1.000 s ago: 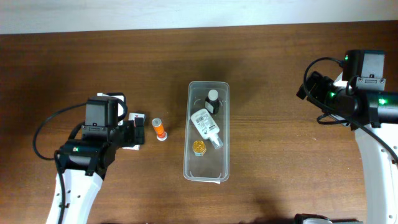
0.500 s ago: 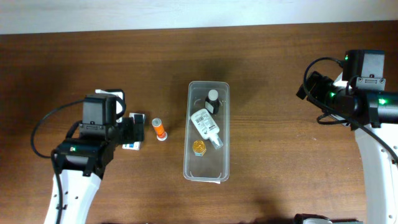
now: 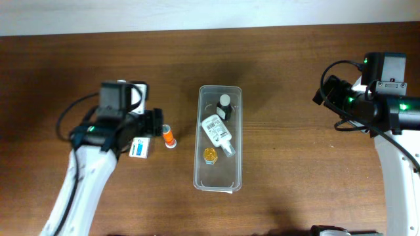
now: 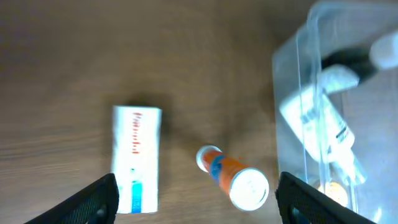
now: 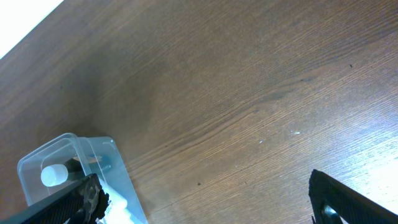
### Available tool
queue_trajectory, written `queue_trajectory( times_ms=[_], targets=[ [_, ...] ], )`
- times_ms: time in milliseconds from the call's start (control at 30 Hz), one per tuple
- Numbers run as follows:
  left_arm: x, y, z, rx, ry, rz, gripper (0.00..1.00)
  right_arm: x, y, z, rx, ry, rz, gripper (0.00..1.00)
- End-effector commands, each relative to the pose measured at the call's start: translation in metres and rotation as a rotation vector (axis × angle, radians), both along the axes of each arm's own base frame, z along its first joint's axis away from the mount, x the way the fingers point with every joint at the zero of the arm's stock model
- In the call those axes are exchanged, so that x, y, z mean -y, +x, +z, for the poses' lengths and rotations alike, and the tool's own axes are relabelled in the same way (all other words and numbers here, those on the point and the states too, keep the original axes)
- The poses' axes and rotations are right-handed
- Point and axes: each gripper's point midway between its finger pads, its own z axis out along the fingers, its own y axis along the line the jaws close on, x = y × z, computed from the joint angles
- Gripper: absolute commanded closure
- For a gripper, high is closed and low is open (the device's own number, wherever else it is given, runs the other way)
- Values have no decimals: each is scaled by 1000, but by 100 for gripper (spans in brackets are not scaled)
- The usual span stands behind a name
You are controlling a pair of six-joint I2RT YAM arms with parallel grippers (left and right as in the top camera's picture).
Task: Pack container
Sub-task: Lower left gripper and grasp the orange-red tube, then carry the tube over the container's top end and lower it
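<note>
The container (image 3: pixel 197 164) is a long clear tub at the table's middle. It holds a dark bottle with a white cap (image 3: pixel 224 107), a white labelled bottle (image 3: pixel 217 130) and a small gold-capped jar (image 3: pixel 209 155). An orange tube with a white cap (image 3: pixel 169 136) lies just left of it, and a white box with blue print (image 3: pixel 139 147) lies further left. My left gripper (image 3: pixel 159 126) is open and empty, hovering beside the tube. In the left wrist view the gripper (image 4: pixel 199 208) frames the tube (image 4: pixel 233 177), box (image 4: pixel 135 158) and container (image 4: pixel 292 112). My right gripper (image 3: pixel 319 92) is open and empty, far right.
The brown wooden table (image 3: pixel 295 164) reaches a pale wall along the back edge. The right wrist view shows the container's far end (image 5: pixel 93 149) at lower left and bare wood between the open fingers of the right gripper (image 5: pixel 211 208).
My left arm has moved up and to the right, toward the orange tube, uncovering the white box. The right arm and the container's contents have not moved.
</note>
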Motion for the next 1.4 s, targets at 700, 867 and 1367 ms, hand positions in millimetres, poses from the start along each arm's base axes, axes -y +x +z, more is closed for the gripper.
queue_trajectory(
  times_ms=[700, 867, 1367],
  targets=[
    [31, -1, -32, -92, 124, -165, 40, 0, 1, 2, 5, 3, 2, 2],
    [32, -3, -33, -104, 120, -169, 50, 0, 1, 2, 5, 3, 2, 2],
    [38, -4, -34, -111, 88, -187, 80, 0, 1, 2, 5, 3, 2, 1]
  ],
)
